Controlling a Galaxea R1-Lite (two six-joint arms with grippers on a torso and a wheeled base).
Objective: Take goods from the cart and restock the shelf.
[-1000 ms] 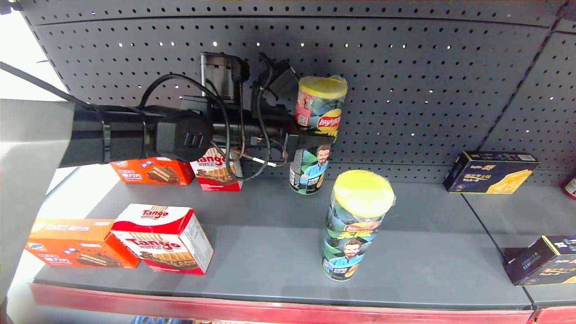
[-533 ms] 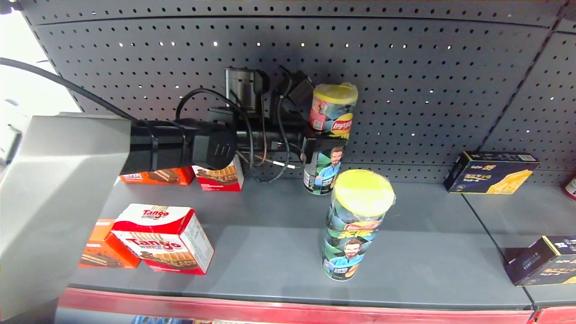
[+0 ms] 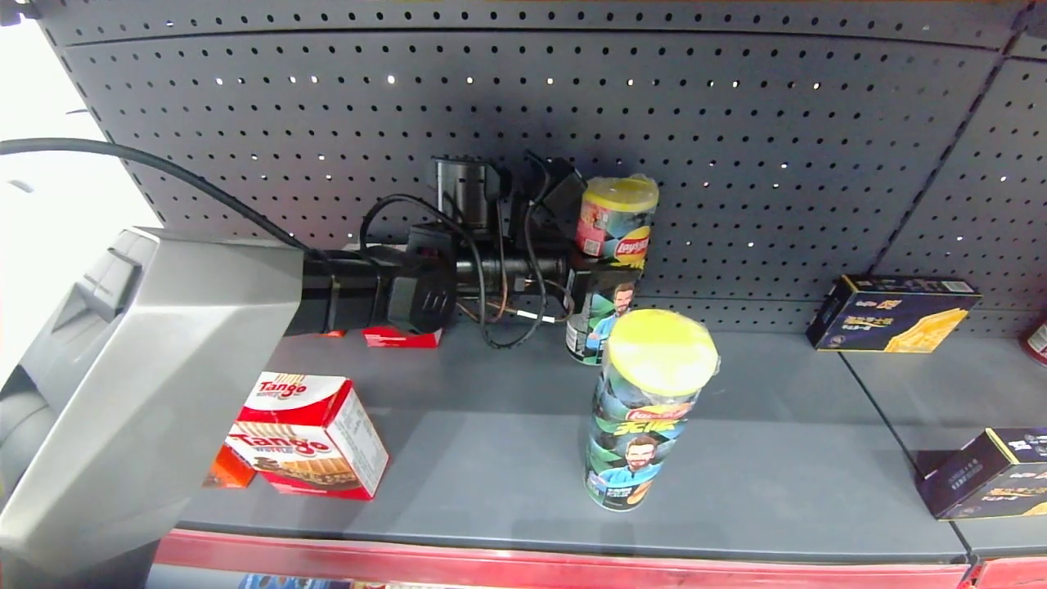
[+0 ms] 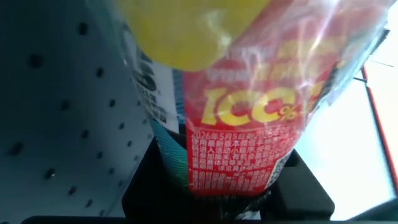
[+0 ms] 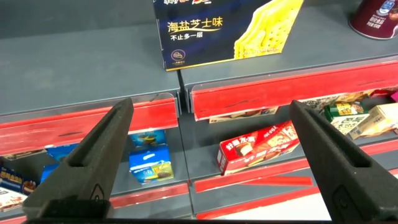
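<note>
With left gripper point(image 3: 595, 282) closed around the middle of a chip can point(image 3: 617, 221), holds it upright at the back of the shelf point(image 3: 491, 458), just behind a second can point(image 3: 646, 409), probably to fill the row from behind. Keeps right gripper point(image 5: 210, 104) wide open, empty.
</note>
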